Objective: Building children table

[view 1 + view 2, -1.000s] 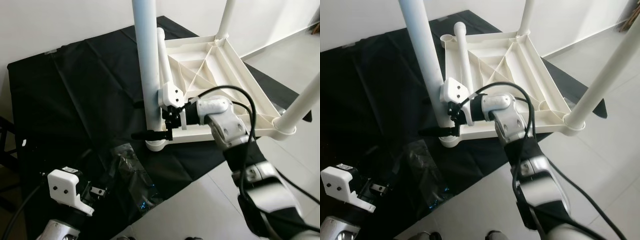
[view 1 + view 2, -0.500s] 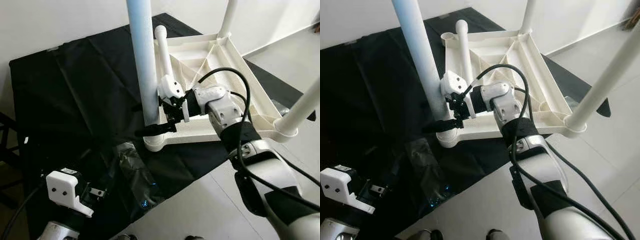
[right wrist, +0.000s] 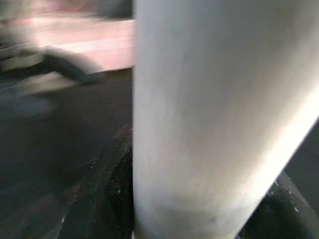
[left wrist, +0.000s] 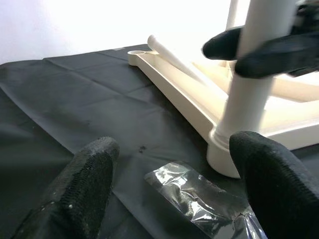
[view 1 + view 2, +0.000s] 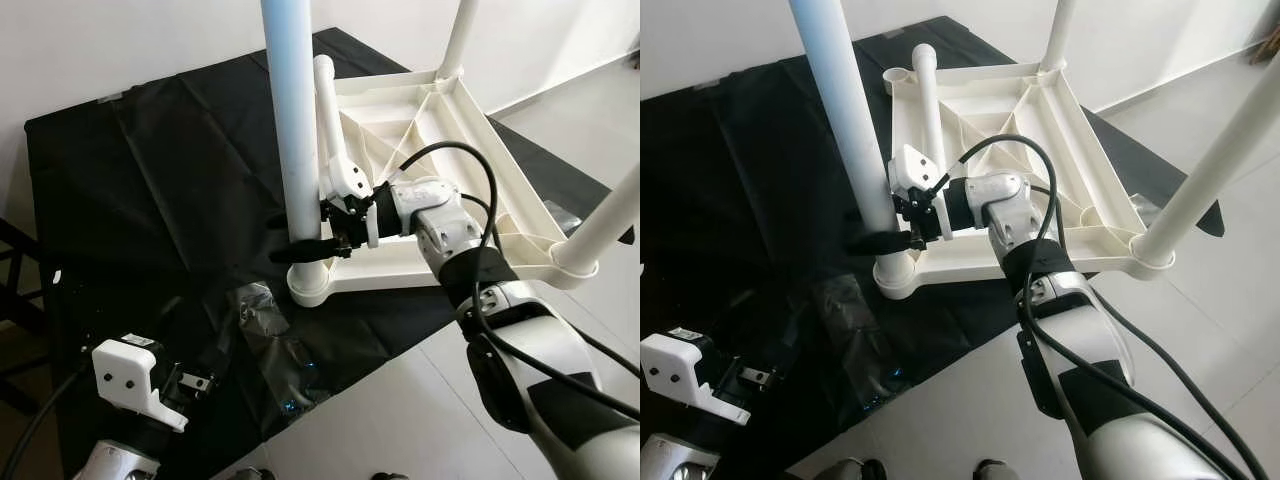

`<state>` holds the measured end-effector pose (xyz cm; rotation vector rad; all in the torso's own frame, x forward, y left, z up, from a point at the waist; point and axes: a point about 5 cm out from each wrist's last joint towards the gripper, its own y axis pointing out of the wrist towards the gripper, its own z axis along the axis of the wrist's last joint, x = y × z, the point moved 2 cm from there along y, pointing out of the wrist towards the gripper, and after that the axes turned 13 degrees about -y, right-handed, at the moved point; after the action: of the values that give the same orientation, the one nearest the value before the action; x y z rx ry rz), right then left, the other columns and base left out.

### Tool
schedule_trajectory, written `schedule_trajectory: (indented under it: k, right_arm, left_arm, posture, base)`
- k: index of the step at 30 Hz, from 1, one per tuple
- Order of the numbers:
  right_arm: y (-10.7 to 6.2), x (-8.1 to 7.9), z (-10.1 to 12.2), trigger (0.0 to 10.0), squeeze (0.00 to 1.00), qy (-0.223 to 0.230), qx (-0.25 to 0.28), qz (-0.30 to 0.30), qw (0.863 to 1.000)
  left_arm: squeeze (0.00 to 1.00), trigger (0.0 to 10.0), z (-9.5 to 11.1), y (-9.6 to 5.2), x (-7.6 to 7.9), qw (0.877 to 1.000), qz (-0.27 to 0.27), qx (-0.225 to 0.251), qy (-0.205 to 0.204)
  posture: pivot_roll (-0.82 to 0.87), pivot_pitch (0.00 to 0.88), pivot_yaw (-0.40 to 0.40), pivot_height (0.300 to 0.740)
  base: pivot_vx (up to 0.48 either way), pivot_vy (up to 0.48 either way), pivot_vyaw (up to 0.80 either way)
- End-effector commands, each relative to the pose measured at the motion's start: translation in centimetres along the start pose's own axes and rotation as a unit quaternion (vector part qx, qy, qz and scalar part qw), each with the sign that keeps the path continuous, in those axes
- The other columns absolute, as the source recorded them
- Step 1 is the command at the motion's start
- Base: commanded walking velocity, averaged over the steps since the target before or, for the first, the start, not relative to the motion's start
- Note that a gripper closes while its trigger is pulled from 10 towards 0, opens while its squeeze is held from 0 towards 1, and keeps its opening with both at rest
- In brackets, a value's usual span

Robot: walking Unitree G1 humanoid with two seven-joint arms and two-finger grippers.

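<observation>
Your right gripper (image 5: 305,238) is closed around the near table leg (image 5: 293,130), its two black fingers clasping the white tube low down, just above the corner socket (image 5: 308,285) in which the leg stands upright; in the right wrist view the same tube (image 3: 209,114) sits close against the camera between the finger pads. The leg belongs to the upturned white table top (image 5: 1015,150), which rests with its ribbed underside up on a black sheet (image 5: 160,170) spread over a work table on the pale tiled floor (image 5: 970,400); two more legs stand in the far corner (image 5: 1058,35) and the right-hand corner (image 5: 1215,150), and a fourth leg (image 5: 930,95) lies loose along the frame, its far end beside the vacant socket (image 5: 896,75). Your left gripper (image 4: 174,184) hangs low near you with its fingers spread and nothing between them, over a crumpled clear plastic bag (image 5: 275,345) on the sheet. The step in hand appears to be seating this third leg; next you would likely press or twist it fully home, let go, then lift the loose leg and stand it in the remaining socket, keeping it vertical so it enters squarely.
</observation>
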<state>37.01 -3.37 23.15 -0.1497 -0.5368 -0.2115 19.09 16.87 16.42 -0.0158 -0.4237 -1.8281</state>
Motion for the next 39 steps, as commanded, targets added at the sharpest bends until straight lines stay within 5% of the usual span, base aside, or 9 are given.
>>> schedule_trajectory:
  k: [1, 8, 18, 19, 22, 23, 26, 27, 39]
  right_arm:
    - [0.3, 0.0, -3.3, 0.0, 0.00, 0.030, -0.119, -0.192, 0.974]
    - [0.2, -3.4, -4.5, 0.0, 0.00, 0.078, -0.175, -0.343, 0.919]
    - [5.5, -6.3, -1.0, 0.0, 0.00, 0.080, -0.108, -0.298, 0.945]
    - [5.7, -6.5, -0.7, 3.3, 0.00, 0.078, -0.115, -0.296, 0.945]
    - [5.9, -6.6, -0.6, 3.3, 0.00, 0.078, -0.121, -0.296, 0.944]
    - [6.0, -7.6, -0.3, 10.0, 0.00, 0.088, -0.133, -0.282, 0.946]
    - [5.8, -8.0, -0.1, 10.0, 0.00, 0.095, -0.132, -0.276, 0.947]
    - [5.5, -8.1, 0.1, 10.0, 1.00, 0.100, -0.122, -0.265, 0.951]
    - [-0.6, -7.9, 0.1, 10.0, 1.00, 0.041, -0.128, -0.071, 0.988]
  left_arm:
    - [0.00, 10.0, 0.0, -0.3, -0.1, 1.000, 0.003, -0.003, 0.003]
    - [0.00, 10.0, 0.1, -0.2, -0.3, 1.000, 0.002, -0.004, 0.003]
    - [0.00, 10.0, -0.3, 0.0, -0.5, 1.000, 0.001, -0.005, 0.007]
    - [0.00, 10.0, -0.3, 0.0, -0.5, 1.000, 0.002, -0.004, 0.007]
    - [0.00, 10.0, -0.4, 0.0, -0.5, 1.000, 0.003, -0.004, 0.007]
    - [0.00, 10.0, -0.4, 0.0, -0.5, 1.000, 0.002, -0.004, 0.006]
    - [0.00, 10.0, -0.5, 0.0, -0.5, 1.000, 0.002, -0.005, 0.005]
    - [0.00, 10.0, -0.5, 0.0, -0.5, 1.000, 0.001, -0.005, 0.004]
    - [0.00, 10.0, -1.0, 0.5, -0.6, 1.000, 0.000, -0.002, -0.001]
  posture:
    - [0.10, 0.220, 0.015, 0.740]
    - [0.10, 0.220, 0.033, 0.740]
    - [0.10, 0.176, 0.020, 0.740]
    - [0.10, 0.175, 0.019, 0.740]
    - [0.10, 0.175, 0.019, 0.740]
    - [0.09, 0.168, 0.020, 0.740]
    - [0.09, 0.167, 0.020, 0.740]
    - [0.08, 0.165, 0.021, 0.740]
    - [0.04, 0.146, 0.010, 0.740]
  base:
    - [0.000, 0.000, 0.00]
    - [0.000, 0.000, 0.00]
    - [0.000, 0.000, 0.00]
    - [0.000, 0.000, 0.00]
    - [0.000, 0.000, 0.00]
    - [0.000, 0.000, 0.00]
    - [0.000, 0.000, 0.00]
    - [0.000, 0.000, 0.00]
    - [0.000, 0.000, 0.00]
